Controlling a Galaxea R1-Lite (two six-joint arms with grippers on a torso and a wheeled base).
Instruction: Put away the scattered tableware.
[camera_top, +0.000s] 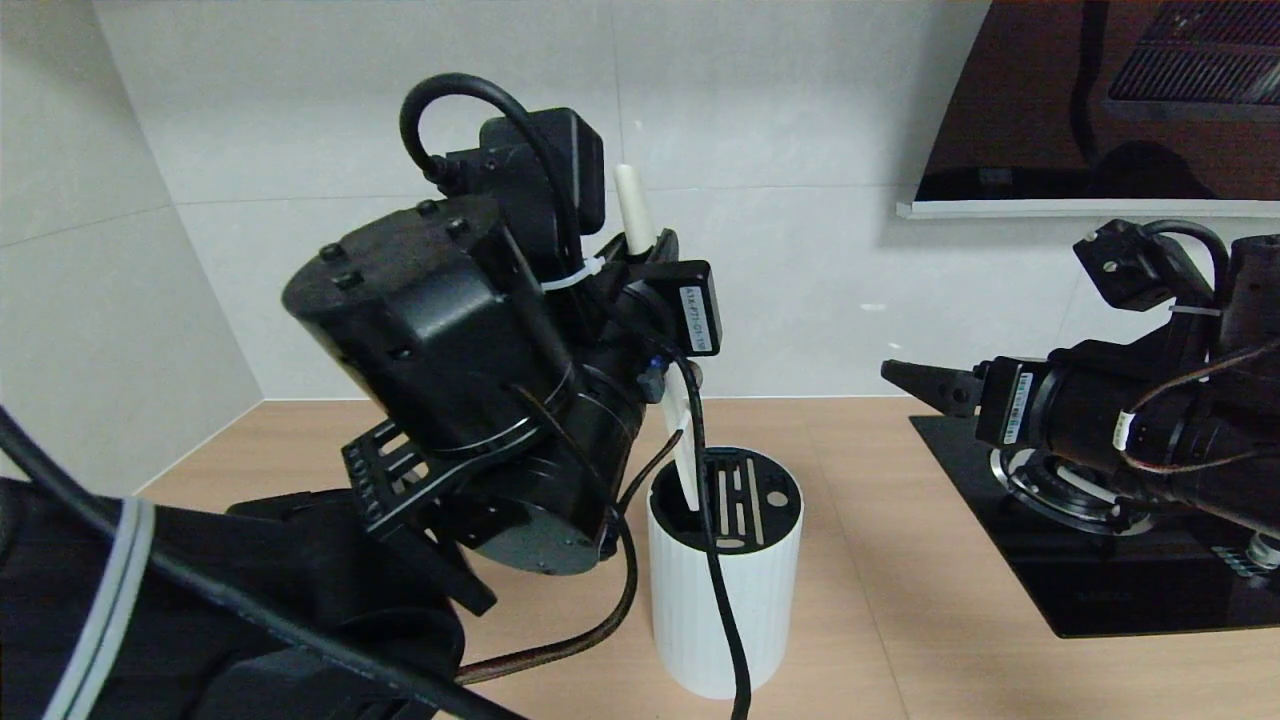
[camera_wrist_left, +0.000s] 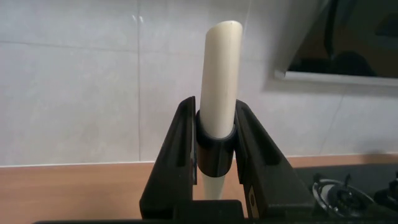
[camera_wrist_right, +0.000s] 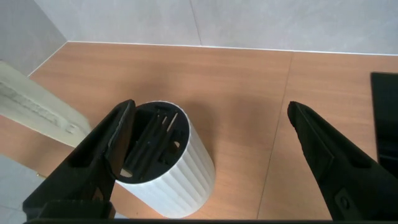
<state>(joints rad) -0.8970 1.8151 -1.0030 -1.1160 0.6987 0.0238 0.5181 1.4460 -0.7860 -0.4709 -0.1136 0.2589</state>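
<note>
From the head, my left gripper held the cream utensil upright, handle up. Its lower end reached the slotted top of the white holder, which stood on the counter. My right gripper hung well apart, by the cooktop. At my left wrist, the jaws pinched the utensil's dark collar. At my right wrist, the fingers stood spread wide, with the holder below them.
</note>
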